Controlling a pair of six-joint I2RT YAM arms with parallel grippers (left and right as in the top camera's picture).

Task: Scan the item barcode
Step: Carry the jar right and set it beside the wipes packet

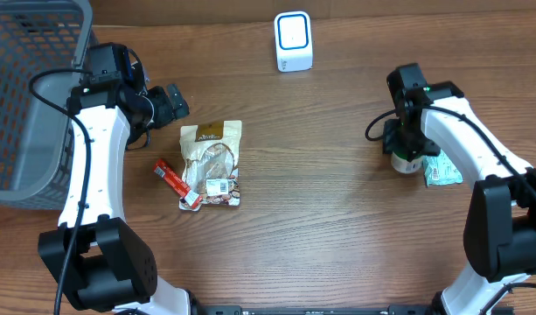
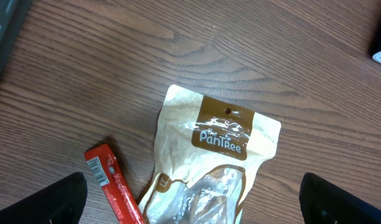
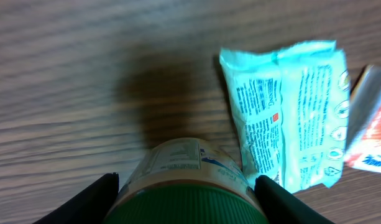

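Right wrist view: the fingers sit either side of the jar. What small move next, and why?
Probably set the jar down and let go. The right gripper appears closed on its green lid, one finger each side, and it looks to be just coming down on the table close beside the teal packet. Letting go should leave the jar beside that packet.

The table (image 1: 337, 219) is matt grained wood, the pouch (image 2: 218, 155) glossy film, the lid (image 3: 187, 208) of the jar (image 3: 178, 163) ribbed green plastic.
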